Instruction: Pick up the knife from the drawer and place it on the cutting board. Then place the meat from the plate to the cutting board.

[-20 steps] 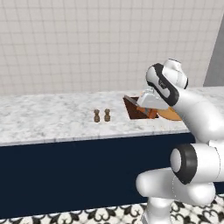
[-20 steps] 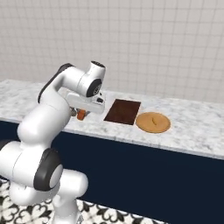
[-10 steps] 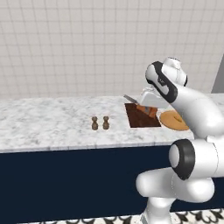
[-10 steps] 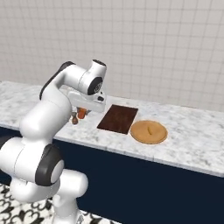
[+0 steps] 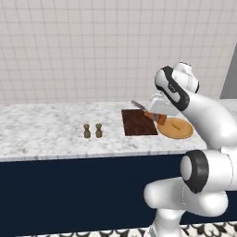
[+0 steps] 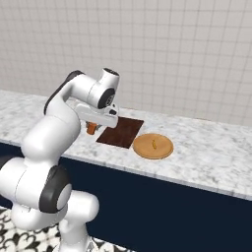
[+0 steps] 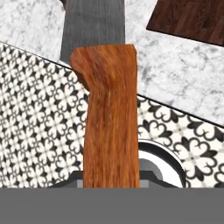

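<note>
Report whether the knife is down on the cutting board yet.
Not yet: the knife is held in the air by the gripper, beside the cutting board.

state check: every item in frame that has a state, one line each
knife: held in the air, near the counter's front edge
gripper: shut on the knife's handle
cutting board: flat on the counter, bare
plate: flat beside the board, small orange piece on it
two shakers: upright, side by side

The arm (image 5: 203,115) is built of glossy white, rounded shells, thick and tube-like, swelling into bulbous joints. Dark grey to black round caps and bands mark the joints (image 6: 49,194), and a flat white block sits at the wrist (image 6: 97,114).
</note>
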You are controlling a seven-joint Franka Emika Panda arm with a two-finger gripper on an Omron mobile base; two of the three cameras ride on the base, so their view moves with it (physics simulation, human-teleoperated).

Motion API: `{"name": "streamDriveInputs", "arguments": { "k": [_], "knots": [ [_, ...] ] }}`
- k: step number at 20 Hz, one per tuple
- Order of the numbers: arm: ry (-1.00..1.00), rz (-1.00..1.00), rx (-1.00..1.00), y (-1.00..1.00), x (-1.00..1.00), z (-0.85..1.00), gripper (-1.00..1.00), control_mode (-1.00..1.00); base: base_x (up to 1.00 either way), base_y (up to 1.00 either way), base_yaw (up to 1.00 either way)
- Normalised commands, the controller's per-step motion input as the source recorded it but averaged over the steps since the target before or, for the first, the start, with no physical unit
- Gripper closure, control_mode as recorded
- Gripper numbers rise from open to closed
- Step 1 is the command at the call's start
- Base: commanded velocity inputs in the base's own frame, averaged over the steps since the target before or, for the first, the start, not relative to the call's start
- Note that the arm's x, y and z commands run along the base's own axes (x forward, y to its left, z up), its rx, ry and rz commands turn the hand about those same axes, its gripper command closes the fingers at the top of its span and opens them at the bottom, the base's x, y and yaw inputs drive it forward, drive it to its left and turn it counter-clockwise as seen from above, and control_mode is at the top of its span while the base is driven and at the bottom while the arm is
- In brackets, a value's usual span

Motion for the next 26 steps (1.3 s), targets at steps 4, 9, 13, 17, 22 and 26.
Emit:
{"name": "streamDriveInputs", "arguments": {
  "k": [4, 9, 13, 17, 22, 26],
  "knots": [
    [0.0, 0.0, 0.0, 0.0, 0.0, 0.0, 1.0, 1.0, 0.29, 0.02, -0.02],
    [0.0, 0.0, 0.0, 0.0, 0.0, 0.0, 1.0, 1.0, 0.56, 0.0, -0.02],
    [0.0, 0.0, 0.0, 0.0, 0.02, 0.02, 1.0, -1.0, 0.01, 0.0, 0.0],
    [0.0, 0.0, 0.0, 0.0, 0.58, 0.0, 1.0, -1.0, 0.0, 0.0, 0.0],
    [0.05, -0.1, 0.0, 0.11, 0.91, -0.23, 1.0, -1.0, 0.0, 0.0, 0.0],
    [0.04, -0.12, -0.02, 0.03, 0.61, -0.7, 1.0, -1.0, 0.0, 0.0, 0.0]
  ]
}}
